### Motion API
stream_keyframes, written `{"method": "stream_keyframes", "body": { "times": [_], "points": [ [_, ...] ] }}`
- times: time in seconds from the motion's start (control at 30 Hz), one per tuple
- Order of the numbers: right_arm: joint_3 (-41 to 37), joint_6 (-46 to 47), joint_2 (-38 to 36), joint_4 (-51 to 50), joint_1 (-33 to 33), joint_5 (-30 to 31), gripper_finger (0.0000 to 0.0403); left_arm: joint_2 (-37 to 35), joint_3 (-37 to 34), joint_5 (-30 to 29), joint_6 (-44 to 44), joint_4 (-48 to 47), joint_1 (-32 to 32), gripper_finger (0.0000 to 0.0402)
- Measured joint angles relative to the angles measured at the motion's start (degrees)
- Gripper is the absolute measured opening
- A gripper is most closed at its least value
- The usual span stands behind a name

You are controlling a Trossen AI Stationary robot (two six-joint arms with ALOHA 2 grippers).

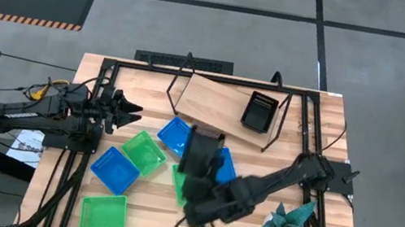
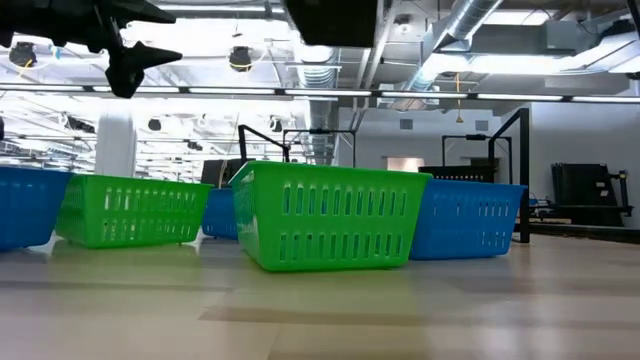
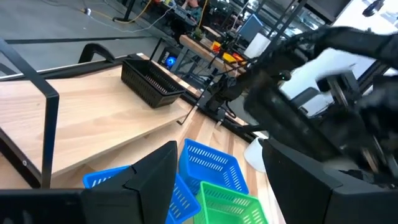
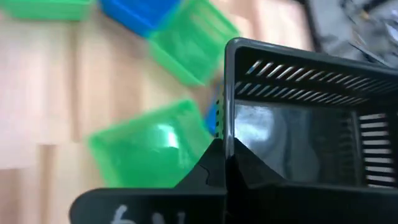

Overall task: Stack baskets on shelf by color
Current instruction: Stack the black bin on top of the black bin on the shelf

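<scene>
My right gripper (image 1: 203, 184) is shut on a black basket (image 1: 200, 150) and holds it above the baskets at the table's middle; the basket also shows in the right wrist view (image 4: 298, 124) and at the top of the low view (image 2: 330, 18). A second black basket (image 1: 259, 111) stands on the wooden shelf (image 1: 216, 103). Three blue baskets (image 1: 174, 134) (image 1: 115, 169) (image 1: 225, 167) and three green baskets (image 1: 144, 152) (image 1: 103, 212) (image 1: 177, 184) rest on the table. My left gripper (image 1: 135, 110) is open and empty at the left, above the table. My right gripper pinches one side wall of the black basket at its rim (image 4: 227, 134), one finger inside the basket and one outside. The basket is lifted clear of the table and of the other baskets, with its open side facing the wrist camera.
A teal folded-paper plant (image 1: 295, 224) stands at the near right corner. The shelf's black wire legs (image 1: 180, 77) rise at the far side. Black frame rails (image 1: 67, 182) run along the table's left and right sides. Bare shelf board lies left of the black basket.
</scene>
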Motion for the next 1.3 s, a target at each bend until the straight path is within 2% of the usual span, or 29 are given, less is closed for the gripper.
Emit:
{"method": "stream_keyframes", "body": {
  "times": [0.1,0.17,0.3,0.4,0.6,0.77,0.93,1.1,1.3],
  "points": [
    [0.0,2.8,-3.3,-8.9,-2.3,1.0,0.0004,0.0,0.0,0.0,0.1,-0.1,0.0,0.0227],
    [-0.4,3.9,-5.0,-11.2,-4.4,1.6,0.0006,0.0,0.0,0.0,0.8,-0.1,0.0,0.0227],
    [-6.8,1.7,-12.1,-11.2,-8.3,2.4,0.0012,0.0,0.0,0.3,1.0,-0.1,0.0,0.0227],
    [-15.2,2.9,-20.4,-10.0,-10.7,2.3,0.0007,0.0,0.0,0.4,1.1,-0.9,0.0,0.0227],
    [-35.0,2.1,-36.6,-0.4,-14.7,2.4,0.0013,0.0,0.0,0.3,3.4,-1.5,0.0,0.0227],
    [-53.1,-4.2,-48.7,13.4,-19.6,1.5,0.0017,0.0,0.0,-0.8,4.0,-1.5,0.0,0.0227],
    [-67.8,-13.7,-58.0,30.8,-26.0,-6.9,0.0011,0.0,0.0,-1.6,4.0,-1.5,0.0,0.0227],
    [-75.2,-18.7,-61.6,38.9,-32.0,-12.1,0.0019,0.0,0.0,-1.6,4.0,-1.4,0.0,0.0227],
    [-76.3,-22.6,-61.1,41.5,-36.8,-16.9,0.0013,0.0,0.0,-1.6,3.4,-1.5,0.0,0.0227]
  ]
}}
